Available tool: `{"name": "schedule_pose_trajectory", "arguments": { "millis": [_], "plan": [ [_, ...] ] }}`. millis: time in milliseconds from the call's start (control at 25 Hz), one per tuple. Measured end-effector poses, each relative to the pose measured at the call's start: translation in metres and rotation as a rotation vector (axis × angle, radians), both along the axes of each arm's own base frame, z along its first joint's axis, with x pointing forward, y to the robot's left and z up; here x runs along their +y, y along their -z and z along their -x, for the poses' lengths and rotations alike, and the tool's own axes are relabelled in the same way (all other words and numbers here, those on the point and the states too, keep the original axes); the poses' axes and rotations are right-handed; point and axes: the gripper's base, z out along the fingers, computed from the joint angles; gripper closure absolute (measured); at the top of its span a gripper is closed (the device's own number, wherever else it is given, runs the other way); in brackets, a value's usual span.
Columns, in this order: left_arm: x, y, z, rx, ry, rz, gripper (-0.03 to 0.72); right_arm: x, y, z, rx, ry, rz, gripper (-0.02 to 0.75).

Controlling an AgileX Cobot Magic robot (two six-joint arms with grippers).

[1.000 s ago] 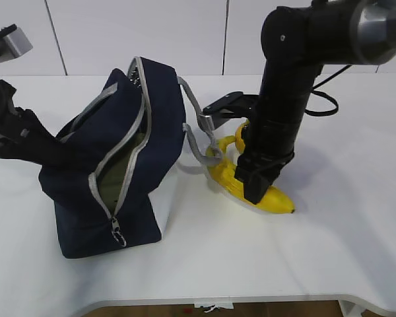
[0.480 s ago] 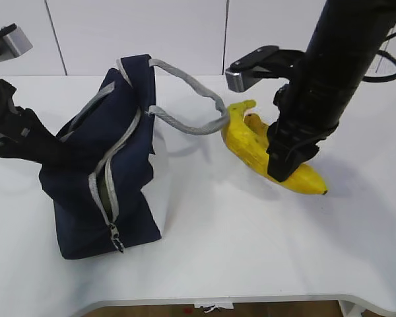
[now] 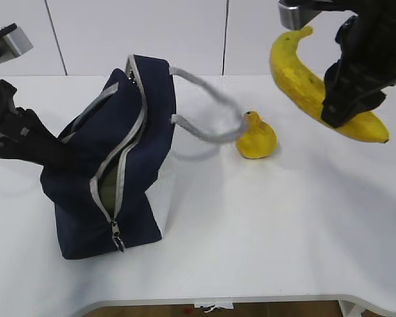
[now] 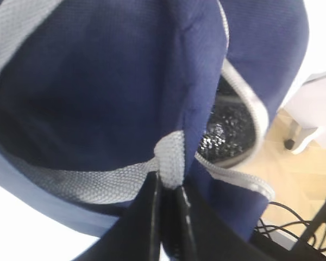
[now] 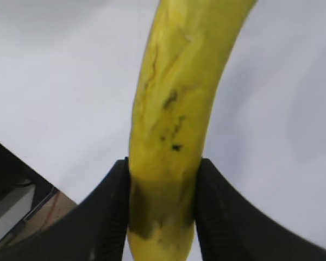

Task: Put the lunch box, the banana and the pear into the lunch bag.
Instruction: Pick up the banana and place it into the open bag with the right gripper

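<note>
The navy lunch bag (image 3: pixel 129 165) stands at the left of the table with its zipper open. A sliver of olive green (image 3: pixel 108 188) shows inside; I cannot tell whether it is the lunch box. My left gripper (image 4: pixel 167 185) is shut on the bag's grey webbing handle (image 4: pixel 171 155); in the exterior view the bag hides it. My right gripper (image 3: pixel 343 99) holds the banana (image 3: pixel 297 72) in the air at the upper right, jaws pressed on both sides of the banana (image 5: pixel 174 98). The pear (image 3: pixel 256 137) sits on the table right of the bag.
The bag's other grey handle (image 3: pixel 208 112) loops out to the right, close to the pear. The white table (image 3: pixel 264 231) ends at a front edge (image 3: pixel 218 300). My left arm (image 3: pixel 23 135) reaches in from the left. Floor and cables (image 4: pixel 293 217) show past the bag.
My right gripper has lifted the banana off the table, up and to the right. The pear now sits uncovered, and the bag's right handle has swung loose.
</note>
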Motion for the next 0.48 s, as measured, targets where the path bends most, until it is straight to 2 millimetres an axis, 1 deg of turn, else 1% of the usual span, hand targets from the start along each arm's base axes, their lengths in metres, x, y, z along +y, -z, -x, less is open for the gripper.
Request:
{"name": "schedule_pose_trajectory", "arguments": {
  "millis": [120,240,320,480],
  "plan": [
    [-0.002,-0.001,0.0,0.009,-0.003,0.024,0.683,-0.008,-0.005,0.0,-0.043,0.045,0.065,0.475],
    [-0.003,-0.005,0.002,0.009,-0.006,0.046,0.683,-0.01,-0.006,-0.001,-0.054,0.089,0.071,0.475],
    [-0.004,-0.007,0.003,0.013,-0.008,0.066,0.683,-0.006,-0.011,0.0,-0.047,0.108,0.016,0.475],
    [-0.006,-0.014,0.006,0.005,-0.015,0.105,0.683,0.013,-0.031,0.004,-0.017,0.111,-0.223,0.475]
  ]
}}
